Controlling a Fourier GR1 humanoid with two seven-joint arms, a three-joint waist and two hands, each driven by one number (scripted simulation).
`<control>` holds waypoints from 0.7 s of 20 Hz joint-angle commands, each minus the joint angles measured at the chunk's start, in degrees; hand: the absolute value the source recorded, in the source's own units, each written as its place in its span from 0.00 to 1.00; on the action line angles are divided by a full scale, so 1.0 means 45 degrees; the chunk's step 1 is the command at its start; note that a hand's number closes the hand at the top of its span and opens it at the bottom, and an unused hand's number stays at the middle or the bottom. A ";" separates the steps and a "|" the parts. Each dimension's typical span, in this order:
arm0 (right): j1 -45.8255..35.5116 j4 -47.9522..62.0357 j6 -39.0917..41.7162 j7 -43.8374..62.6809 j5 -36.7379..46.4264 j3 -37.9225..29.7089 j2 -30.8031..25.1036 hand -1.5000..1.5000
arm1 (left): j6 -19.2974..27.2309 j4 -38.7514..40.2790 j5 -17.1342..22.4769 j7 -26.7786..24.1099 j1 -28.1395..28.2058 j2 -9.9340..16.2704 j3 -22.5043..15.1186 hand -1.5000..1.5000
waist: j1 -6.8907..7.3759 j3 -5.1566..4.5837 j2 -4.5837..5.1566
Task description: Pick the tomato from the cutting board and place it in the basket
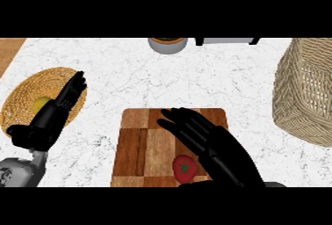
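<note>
Beside the right hand [214, 143], seemingly touching its thumb, lies the tomato [185, 168].

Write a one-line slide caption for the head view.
Open black right hand hovers beside the red tomato on the wooden cutting board; woven wicker basket waits at right.

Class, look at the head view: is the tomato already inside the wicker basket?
No. The tomato lies on the cutting board beside the right hand, while the basket stands apart at the right.
</note>
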 commanded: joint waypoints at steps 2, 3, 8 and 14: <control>-0.1150 -0.1710 0.3484 0.3271 0.0854 0.0048 -0.2092 0.00 | -0.0120 0.0234 -0.0111 -0.0331 0.0129 -0.0169 -0.0072 0.50 | -0.0035 -0.0040 0.0016; -0.1332 -0.1909 0.4473 0.3840 0.0238 0.0130 -0.2178 0.00 | -0.0151 0.0368 -0.0087 -0.0441 0.0169 -0.0191 -0.0008 0.50 | 0.0069 -0.0041 0.0066; -0.1509 -0.3410 0.7734 0.6589 -0.2780 -0.0315 -0.2284 0.00 | -0.0077 0.0395 -0.0269 -0.0201 -0.0299 -0.0381 0.0067 0.50 | 0.0197 0.0018 0.0188; -0.2052 -0.5178 0.9498 0.9701 -0.6672 -0.2544 -0.2183 0.00 | -0.0614 -0.0111 -0.0308 0.0173 -0.0311 -0.0407 0.0443 0.50 | 0.0400 0.0050 0.0210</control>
